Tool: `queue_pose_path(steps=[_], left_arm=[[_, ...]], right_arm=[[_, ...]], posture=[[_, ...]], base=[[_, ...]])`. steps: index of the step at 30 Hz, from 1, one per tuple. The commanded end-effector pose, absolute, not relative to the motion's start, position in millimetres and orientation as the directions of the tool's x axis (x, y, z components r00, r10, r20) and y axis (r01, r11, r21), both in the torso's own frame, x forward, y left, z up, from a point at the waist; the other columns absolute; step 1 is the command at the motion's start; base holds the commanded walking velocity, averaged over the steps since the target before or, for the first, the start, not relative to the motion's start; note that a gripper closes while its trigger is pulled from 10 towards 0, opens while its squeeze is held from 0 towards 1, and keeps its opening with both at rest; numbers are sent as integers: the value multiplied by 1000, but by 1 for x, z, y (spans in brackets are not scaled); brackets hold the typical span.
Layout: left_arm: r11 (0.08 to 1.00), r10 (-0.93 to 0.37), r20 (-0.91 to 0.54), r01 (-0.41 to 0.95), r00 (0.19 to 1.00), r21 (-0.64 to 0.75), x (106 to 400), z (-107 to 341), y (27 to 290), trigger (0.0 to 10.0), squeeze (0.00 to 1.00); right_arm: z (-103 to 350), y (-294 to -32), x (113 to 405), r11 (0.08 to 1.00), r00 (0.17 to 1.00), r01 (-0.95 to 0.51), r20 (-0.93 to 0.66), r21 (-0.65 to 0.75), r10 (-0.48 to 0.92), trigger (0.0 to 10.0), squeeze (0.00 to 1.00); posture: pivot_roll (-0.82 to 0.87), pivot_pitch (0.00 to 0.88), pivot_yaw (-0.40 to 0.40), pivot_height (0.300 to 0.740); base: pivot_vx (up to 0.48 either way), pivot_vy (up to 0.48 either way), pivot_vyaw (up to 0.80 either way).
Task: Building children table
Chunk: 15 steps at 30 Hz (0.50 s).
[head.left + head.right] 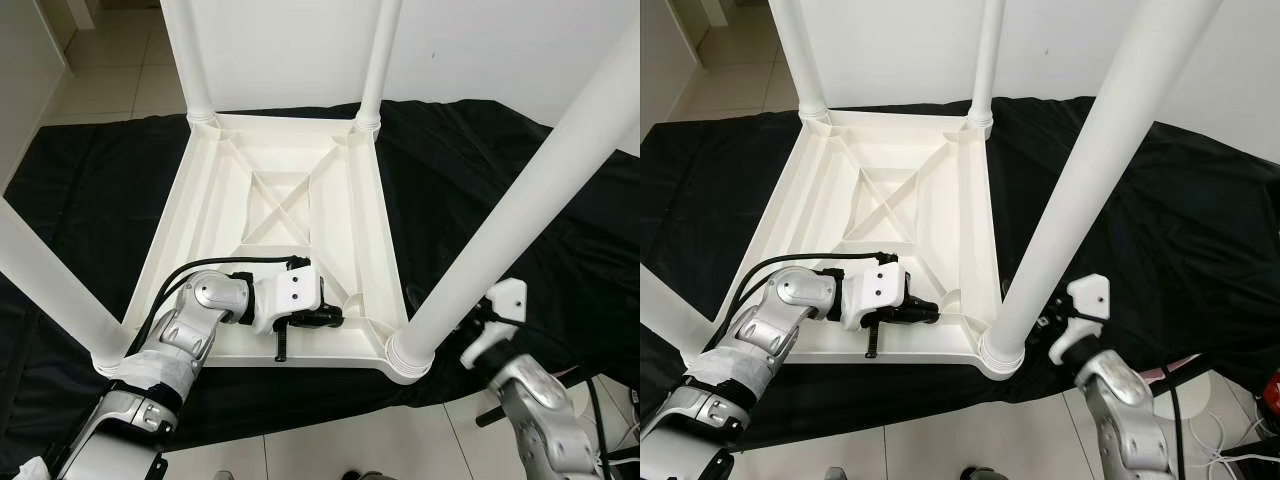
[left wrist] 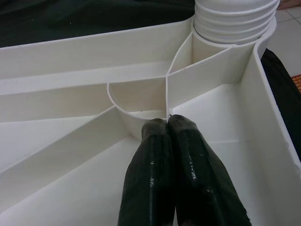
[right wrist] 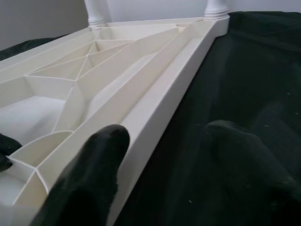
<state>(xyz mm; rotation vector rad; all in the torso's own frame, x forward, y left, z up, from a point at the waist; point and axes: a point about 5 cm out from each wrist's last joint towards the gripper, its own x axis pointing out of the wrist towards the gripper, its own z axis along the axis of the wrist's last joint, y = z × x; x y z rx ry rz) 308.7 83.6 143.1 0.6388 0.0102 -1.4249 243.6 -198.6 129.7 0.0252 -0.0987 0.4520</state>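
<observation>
A white plastic children's table (image 1: 280, 190) lies upside down on a black cloth, with its four legs standing up. My left gripper (image 2: 168, 123) is shut on a thin rib. It rests inside the ribbed underside near the front right corner, with its tips on both sides of that rib (image 2: 167, 94) below the leg socket (image 2: 233, 21). My right gripper (image 3: 167, 134) is open and low, outside that same corner by the front right leg (image 1: 500, 220). One of its fingers (image 3: 101, 155) is over the table's side rim (image 3: 160, 101), and the other is over the cloth.
The black cloth (image 1: 480, 170) spreads well beyond the table on a worktop above a tiled floor (image 1: 330, 440). The front left leg (image 1: 50, 280) rises close to my left arm. A white wall (image 1: 450, 50) stands behind. Cables (image 1: 1210, 420) lie at the lower right.
</observation>
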Motion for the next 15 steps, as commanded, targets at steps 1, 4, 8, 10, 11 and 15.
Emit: queue_pose_path(steps=[1,4,8,10,11,15], left_arm=[[375,-814,-212,769,541,518,331,152,96,10000,0],[391,-801,-207,753,562,530,336,155,99,10000,0],[406,-786,-202,735,584,543,342,158,101,10000,0],[423,-772,-192,715,606,556,347,160,100,10000,0],[423,-772,-192,715,606,556,347,160,100,10000,0],[449,-759,-167,691,630,566,353,164,93,10000,0]], right_arm=[[131,-201,239,886,884,-461,100,37,456,10000,1000],[134,-205,231,854,856,-516,98,73,508,10000,1000],[137,-215,225,834,836,-548,72,62,544,10000,1000],[139,-219,220,811,811,-585,42,33,583,10000,1000],[139,-219,220,811,811,-585,42,33,583,10000,1000],[140,-220,214,767,767,-642,6,7,642,10000,0]], posture=[[-5,112,8,740],[-12,111,13,740],[-21,109,14,740],[-24,108,16,740],[-24,108,16,740],[-29,100,18,740]], base=[[0,0,0],[0,0,0],[0,0,0],[0,0,0],[0,0,0],[0,0,0]])
